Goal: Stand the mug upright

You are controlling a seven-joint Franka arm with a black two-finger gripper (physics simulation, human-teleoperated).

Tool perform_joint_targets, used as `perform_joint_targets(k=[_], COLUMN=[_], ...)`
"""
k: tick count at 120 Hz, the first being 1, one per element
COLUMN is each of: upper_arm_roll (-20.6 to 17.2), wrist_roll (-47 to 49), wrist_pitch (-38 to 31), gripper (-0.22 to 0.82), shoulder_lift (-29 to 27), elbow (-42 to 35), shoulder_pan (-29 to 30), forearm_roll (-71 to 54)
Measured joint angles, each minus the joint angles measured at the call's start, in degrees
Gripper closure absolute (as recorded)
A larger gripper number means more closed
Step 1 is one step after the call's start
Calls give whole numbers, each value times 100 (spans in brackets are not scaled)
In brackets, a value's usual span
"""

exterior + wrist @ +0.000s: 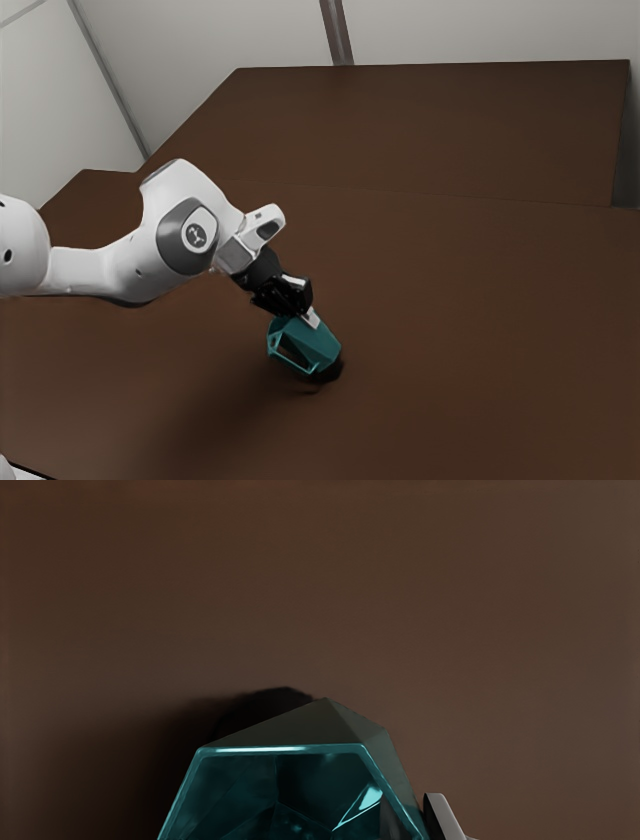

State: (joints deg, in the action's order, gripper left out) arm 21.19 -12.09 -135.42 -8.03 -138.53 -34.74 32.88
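Note:
My gripper (306,316) reaches down at a slant to the teal, faceted mug (312,343), at the mug's upper end in the exterior view. The mug leans, its dark base toward the exterior view's lower right and its angular handle on the lower left side. In the wrist view the open mouth of the mug (280,790) faces the camera, and part of my gripper (441,812) stands right beside the mug's outer wall. How the far side of the mug meets the gripper is hidden.
A brown table (480,330) extends around the mug, with a raised or separate brown section (430,130) behind it. Pale walls (480,30) stand beyond the table. A dark shadow (270,707) lies beside the mug in the wrist view.

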Motion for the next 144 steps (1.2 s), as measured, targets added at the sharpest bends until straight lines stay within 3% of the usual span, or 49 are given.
perform_joint_targets(k=[12,29,42,54,84,144], upper_arm_roll=[129,255,-51,-515,-936,-993], wrist_roll=[135,297,437,595,904,1251], wrist_pitch=[289,566,715,859,1168,1434], gripper=[77,78,78,78,78,78], shoulder_lift=[96,856,1256,1316,1430,1611], elbow=[614,1703,2156,2242,2224,2288], shoulder_pan=[24,317,878,1367,1869,1995], forearm_roll=[-864,-1983,-2589,-3010,-3304,-3264])
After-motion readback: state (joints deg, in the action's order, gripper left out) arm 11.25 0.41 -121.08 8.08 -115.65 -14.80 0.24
